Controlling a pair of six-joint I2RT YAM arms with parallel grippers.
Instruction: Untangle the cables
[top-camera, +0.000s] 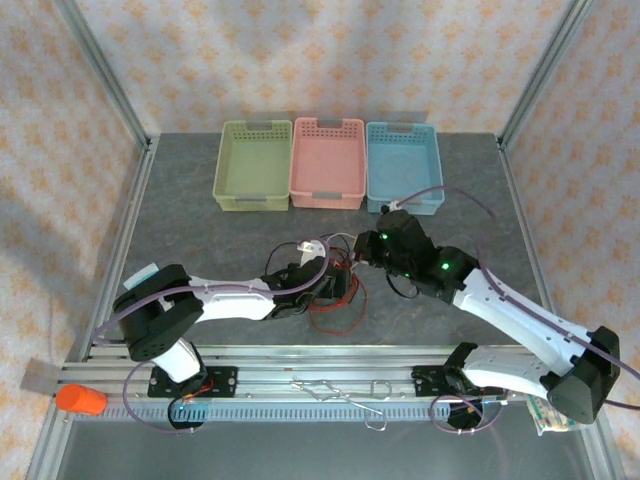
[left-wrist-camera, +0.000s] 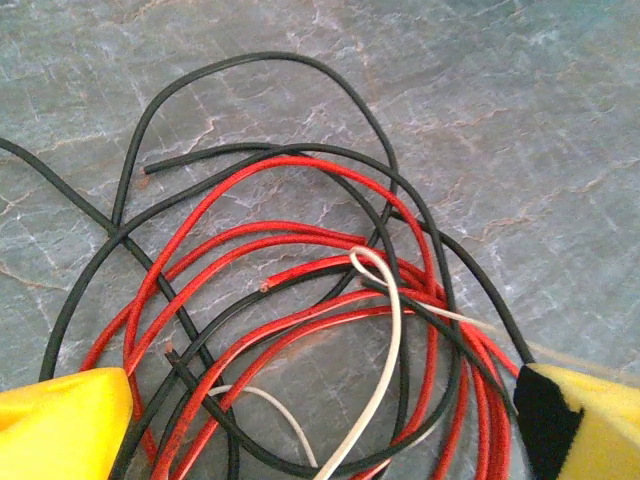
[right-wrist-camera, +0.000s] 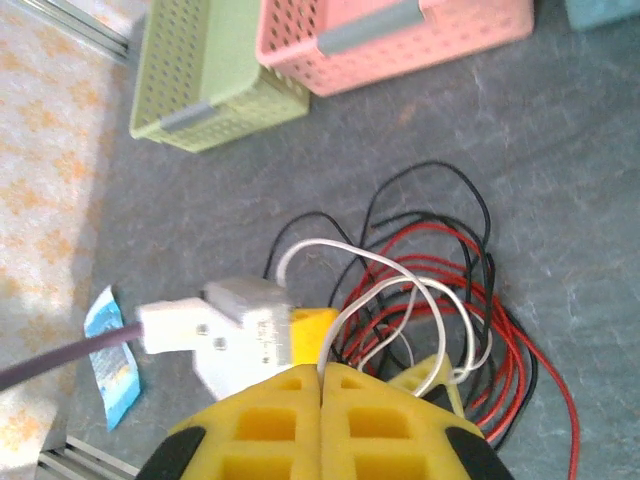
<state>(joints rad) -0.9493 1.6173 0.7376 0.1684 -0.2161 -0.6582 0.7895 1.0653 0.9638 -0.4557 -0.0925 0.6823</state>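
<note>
The cables (top-camera: 338, 298) lie in one tangled heap mid-table: red loops (left-wrist-camera: 250, 240), black loops (left-wrist-camera: 260, 62) and a thin white cable (left-wrist-camera: 390, 340). My left gripper (left-wrist-camera: 320, 440) is open, low over the heap, with a yellow finger (left-wrist-camera: 60, 425) on each side of the red and black loops and nothing pinched. It appears in the top view at the heap's left edge (top-camera: 322, 285). My right gripper (right-wrist-camera: 321, 372) is shut on the white cable (right-wrist-camera: 400, 262), which rises from between its yellow pads and arcs down into the tangle. This gripper hangs just above the heap's far right (top-camera: 362, 245).
Three baskets stand in a row at the back: green (top-camera: 253, 165), pink (top-camera: 327, 162), blue (top-camera: 403, 165). An orange cylinder (top-camera: 80, 400) lies at the near left corner. Metal clips (top-camera: 340, 390) rest on the front rail. A small blue packet (right-wrist-camera: 110, 360) lies left of the arms.
</note>
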